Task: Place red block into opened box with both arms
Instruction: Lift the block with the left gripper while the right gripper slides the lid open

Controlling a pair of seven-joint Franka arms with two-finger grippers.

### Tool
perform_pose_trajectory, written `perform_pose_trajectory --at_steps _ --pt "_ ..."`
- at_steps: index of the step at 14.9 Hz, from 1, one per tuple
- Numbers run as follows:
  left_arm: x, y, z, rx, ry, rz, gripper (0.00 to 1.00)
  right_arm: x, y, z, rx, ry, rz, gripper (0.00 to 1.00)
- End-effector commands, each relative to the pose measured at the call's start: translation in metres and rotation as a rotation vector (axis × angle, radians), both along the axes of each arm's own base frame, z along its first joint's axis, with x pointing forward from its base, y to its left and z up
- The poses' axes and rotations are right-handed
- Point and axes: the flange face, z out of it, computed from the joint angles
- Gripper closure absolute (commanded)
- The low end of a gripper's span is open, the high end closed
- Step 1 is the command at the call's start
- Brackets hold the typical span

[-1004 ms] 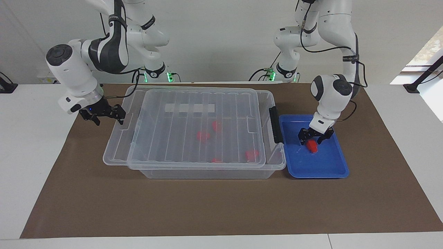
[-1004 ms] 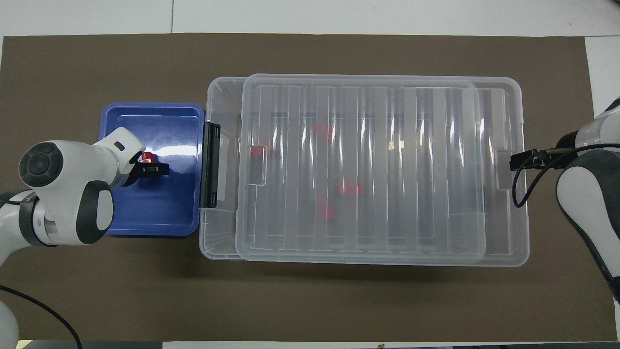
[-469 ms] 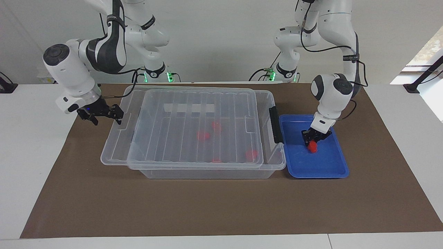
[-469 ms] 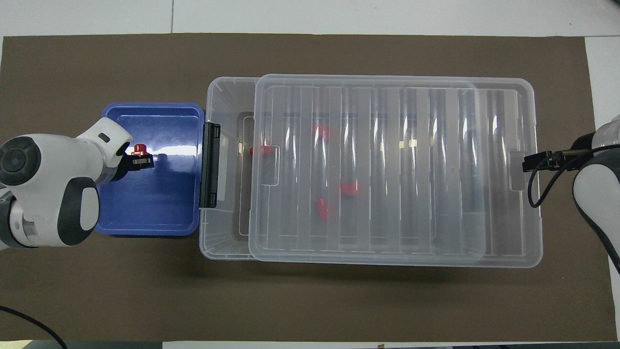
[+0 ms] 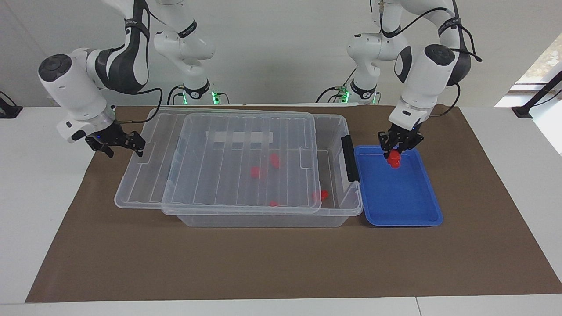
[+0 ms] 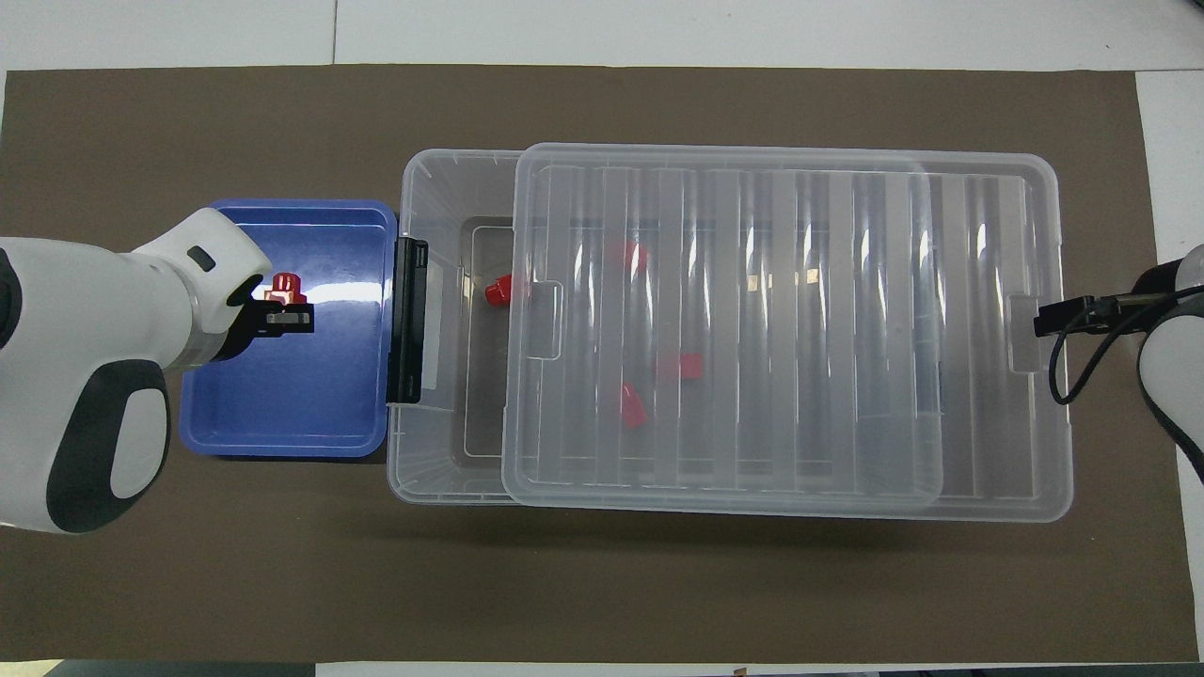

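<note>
— Red block (image 5: 394,159): where is it sitting now?

— It is hanging in the air over the blue tray (image 5: 412,210), over the middle of the tray. The left gripper (image 5: 400,141) is clamped on it, fingertips pinched onto its top. A second ago that block was lying on the tray floor with the fingers spread around it; half a second ago they were closing on it, and now it is lifted clear.

— And the box (image 5: 338,193)?

— It is standing on the brown mat (image 5: 281,263), its black latch (image 5: 350,159) touching the tray's edge. The ribbed lid (image 5: 228,175) is lying on top but is slid toward the right arm's end of the table, overhanging the rim there. It has been moving that way across all three moments, so the gap at the latch end is getting wider.

— What is showing in that gap?

— From overhead, one of the other red pieces (image 6: 498,291) is now lying uncovered in the box; the others are showing through the lid.

— The right gripper (image 5: 117,141)?

— It is staying at the lid's overhanging end, fingers spread apart, one tip at the lid's edge. It is not gripping the lid. It has been drifting outward together with the lid
</note>
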Motion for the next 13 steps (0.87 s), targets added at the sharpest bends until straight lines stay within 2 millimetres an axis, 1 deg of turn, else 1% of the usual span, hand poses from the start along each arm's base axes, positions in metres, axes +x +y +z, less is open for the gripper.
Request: perform_pose_trajectory --at_steps 1,3,5,6,8,9,10,13 --pt "-0.017 -0.047 0.003 0.004 0.007 -0.004 1.0 -0.007 -0.018 0.002 -0.015 -0.015 0.026 0.0" --pt "-0.023 -0.069 0.008 -0.006 -0.007 -0.017 1.0 -0.008 -0.022 0.002 -0.015 -0.015 0.038 0.0" --pt "-0.034 -0.095 0.01 -0.013 -0.009 -0.032 1.0 -0.009 -0.028 0.002 -0.015 -0.016 0.05 0.0" --pt "-0.04 -0.108 0.01 -0.017 -0.009 -0.037 1.0 -0.011 -0.034 0.002 -0.015 -0.016 0.051 0.0" --pt "-0.051 -0.133 0.004 -0.023 0.001 -0.032 1.0 -0.012 -0.046 0.003 -0.021 -0.033 0.066 0.0" --pt "-0.053 -0.144 -0.004 -0.025 0.006 -0.031 1.0 -0.014 -0.053 0.002 -0.021 -0.033 0.072 0.0" --pt "-0.054 -0.152 -0.014 -0.025 0.015 -0.03 1.0 -0.015 -0.057 0.002 -0.021 -0.032 0.078 0.0" --pt "-0.047 -0.168 -0.042 -0.043 0.011 0.003 1.0 -0.019 -0.067 0.002 -0.024 -0.031 0.092 0.0"
